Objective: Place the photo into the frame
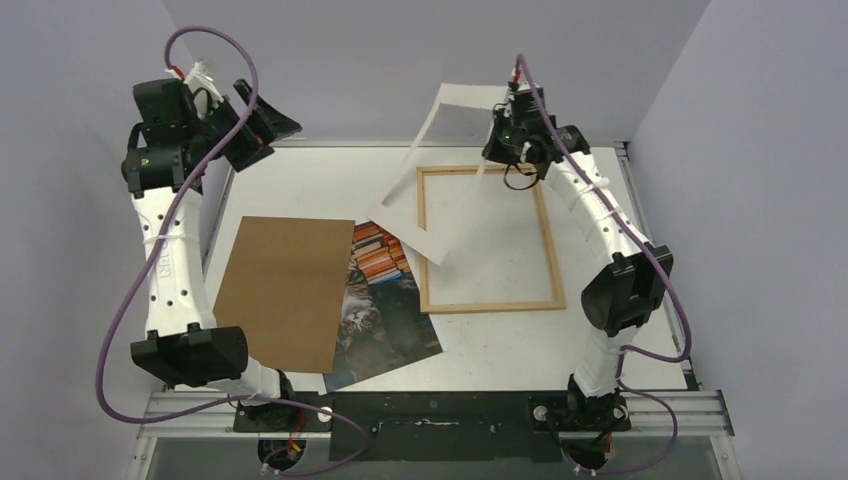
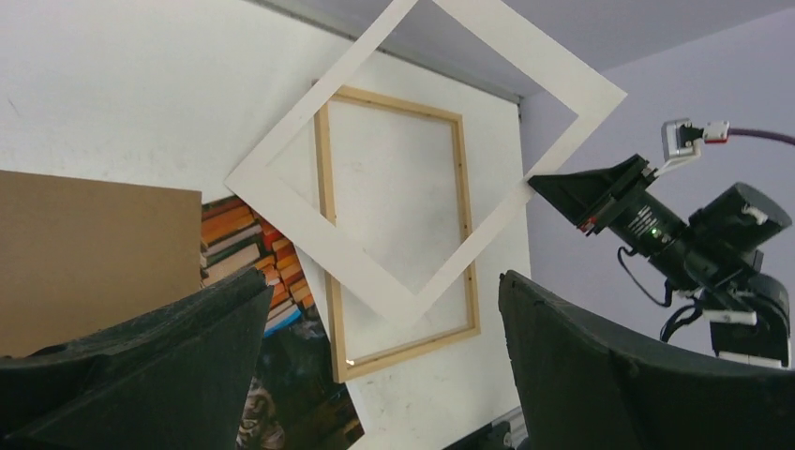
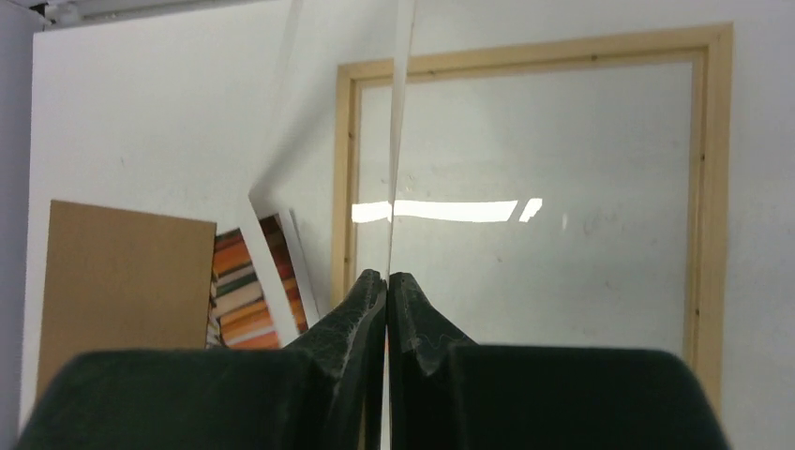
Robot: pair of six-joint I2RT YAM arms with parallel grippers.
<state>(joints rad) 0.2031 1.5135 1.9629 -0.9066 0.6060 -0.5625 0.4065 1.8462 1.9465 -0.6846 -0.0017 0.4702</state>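
The light-wood frame point(image 1: 488, 240) lies flat on the table right of centre; it also shows in the left wrist view point(image 2: 394, 230) and the right wrist view point(image 3: 525, 187). The cat photo point(image 1: 385, 300) lies face up left of the frame, partly under the brown backing board point(image 1: 285, 290). My right gripper point(image 1: 500, 150) is shut on one side of the white mat point(image 1: 425, 215) and holds it tilted in the air above the frame's left part; in the right wrist view the mat point(image 3: 398, 141) is edge-on. My left gripper point(image 1: 262, 125) is open and empty, raised at the back left.
The backing board point(image 2: 94, 262) covers the photo's left part. The mat's low corner hangs over the photo's top right. Purple walls stand at the back and sides. A metal rail point(image 1: 430, 410) runs along the near edge.
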